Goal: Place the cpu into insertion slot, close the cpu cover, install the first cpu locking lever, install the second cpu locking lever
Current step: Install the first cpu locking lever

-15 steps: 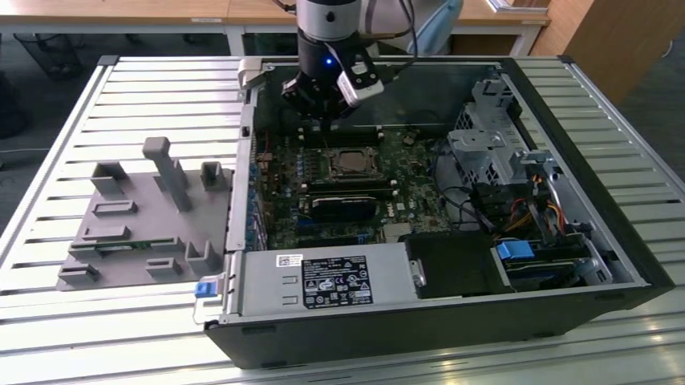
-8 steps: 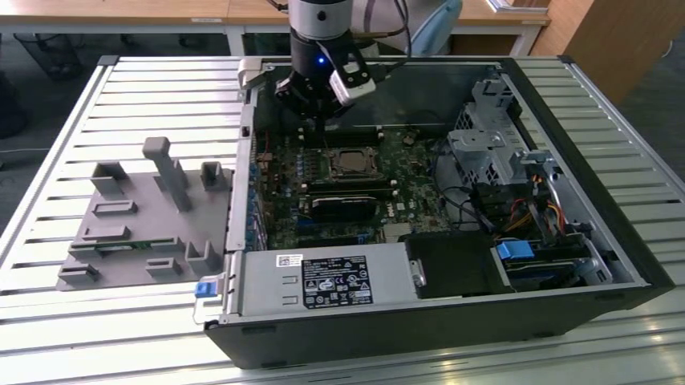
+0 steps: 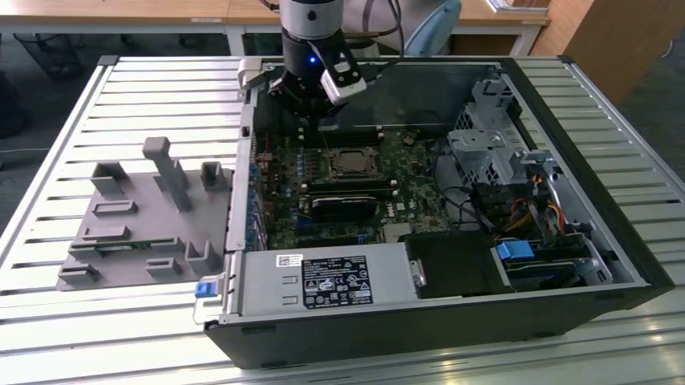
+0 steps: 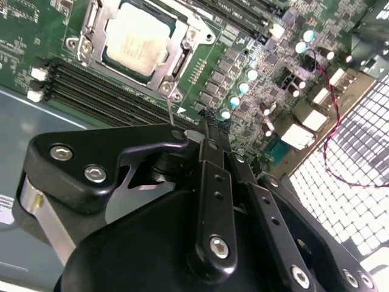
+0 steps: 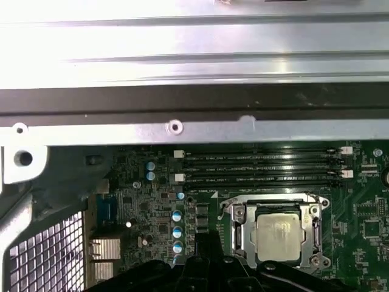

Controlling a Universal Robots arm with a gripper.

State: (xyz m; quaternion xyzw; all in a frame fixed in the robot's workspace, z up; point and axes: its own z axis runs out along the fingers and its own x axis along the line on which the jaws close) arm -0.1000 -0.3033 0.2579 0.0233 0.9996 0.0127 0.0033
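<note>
The cpu [image 4: 135, 38] lies silvery and flat in the insertion slot [image 3: 351, 164] on the green board. The cpu cover [image 4: 177, 59] is down around it, framing the chip [image 5: 278, 234] in both wrist views. A thin metal locking lever [image 4: 169, 111] stands up from the socket's corner and reaches the tips of my gripper [image 4: 200, 129]. The black fingers are shut together just above the board beside the socket; I cannot tell whether they pinch the lever. In the exterior view the gripper [image 3: 321, 122] hangs over the board just behind the socket.
The open computer case [image 3: 599, 200] surrounds the board, with its metal wall [image 5: 182, 73] close behind the gripper. Black memory slots [image 5: 261, 167] run beside the socket. The grey power-supply box [image 3: 321, 281] sits at the front and a grey fixture [image 3: 139, 216] on the exterior view's left.
</note>
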